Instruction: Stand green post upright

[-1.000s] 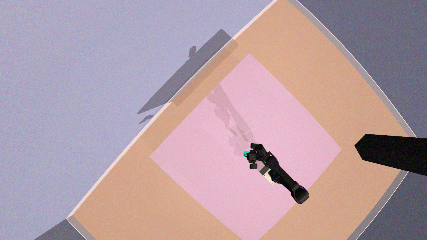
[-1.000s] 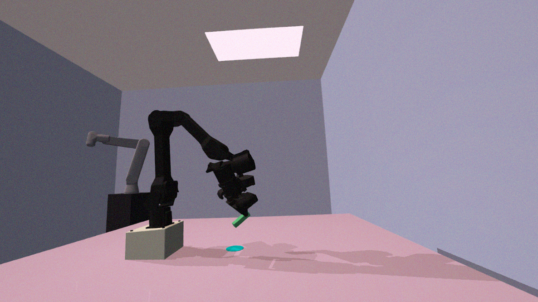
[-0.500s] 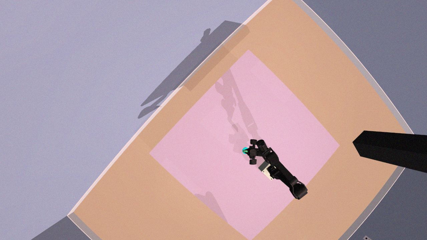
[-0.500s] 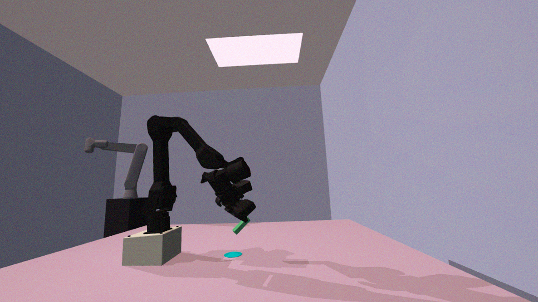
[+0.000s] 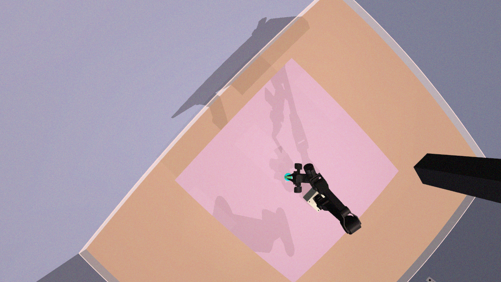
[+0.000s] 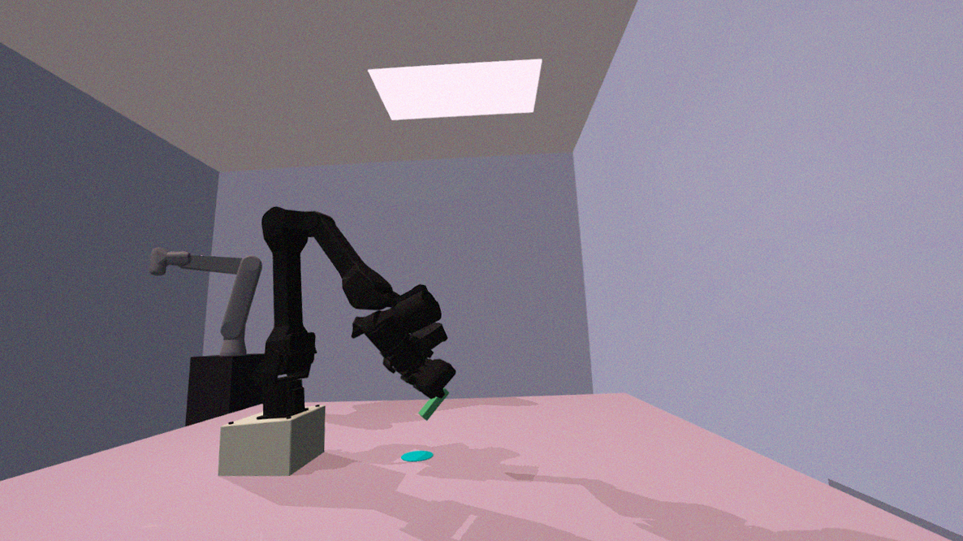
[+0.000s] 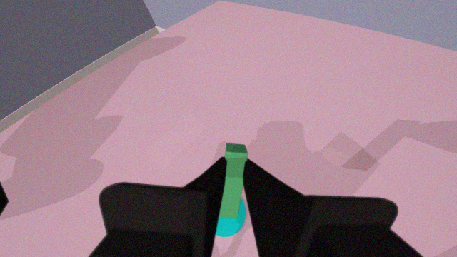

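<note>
The green post point(image 5: 288, 177) point(image 6: 431, 407) point(image 7: 231, 200) is held in the air, tilted, with its lower end leaning toward the robot base. My gripper point(image 5: 290, 177) point(image 6: 439, 394) point(image 7: 234, 163) is shut on it near its upper end and points obliquely down. The cyan circle point(image 5: 286, 174) point(image 6: 416, 455) point(image 7: 226, 229) lies flat on the pink surface below. In the exterior view there is a visible gap between the post's lower end and the circle. In the wrist view the post and a finger hide part of the circle.
The arm's pale base block point(image 6: 255, 448) stands close to the circle. A grey arm point(image 6: 240, 301) on a black stand point(image 6: 209, 388) is in the background. A large black bar point(image 5: 455, 175) juts in at the right of the top view. Arm shadows cross the pink surface point(image 5: 224, 157).
</note>
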Controlling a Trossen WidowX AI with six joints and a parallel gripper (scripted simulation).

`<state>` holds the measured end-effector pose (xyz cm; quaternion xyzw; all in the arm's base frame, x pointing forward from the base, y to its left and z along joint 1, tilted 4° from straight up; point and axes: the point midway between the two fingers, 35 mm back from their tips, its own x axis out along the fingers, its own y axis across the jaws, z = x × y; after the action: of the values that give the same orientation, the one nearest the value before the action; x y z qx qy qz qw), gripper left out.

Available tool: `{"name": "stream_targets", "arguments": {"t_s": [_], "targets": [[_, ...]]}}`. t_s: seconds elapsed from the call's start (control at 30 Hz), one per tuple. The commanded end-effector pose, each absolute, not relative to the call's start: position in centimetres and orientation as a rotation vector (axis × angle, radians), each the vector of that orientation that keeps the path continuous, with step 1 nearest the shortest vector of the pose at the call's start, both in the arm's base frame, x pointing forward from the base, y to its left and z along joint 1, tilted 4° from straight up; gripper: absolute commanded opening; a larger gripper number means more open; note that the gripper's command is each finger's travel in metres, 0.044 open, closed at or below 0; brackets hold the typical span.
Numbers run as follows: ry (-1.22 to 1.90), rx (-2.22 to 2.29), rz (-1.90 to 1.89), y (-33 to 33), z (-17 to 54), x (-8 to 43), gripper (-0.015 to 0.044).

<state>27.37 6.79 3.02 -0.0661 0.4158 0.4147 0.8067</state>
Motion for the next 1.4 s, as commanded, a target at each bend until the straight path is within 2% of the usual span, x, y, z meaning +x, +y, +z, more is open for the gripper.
{"name": "stream_targets", "arguments": {"t_s": [0.0, 1.37], "targets": [[0.861, -0.132, 0.896, 6.8, 3.0, 27.3, 0.0023], [0.567, -0.042, 0.919, 5.6, 3.9, 26.4, 0.0023]]}}
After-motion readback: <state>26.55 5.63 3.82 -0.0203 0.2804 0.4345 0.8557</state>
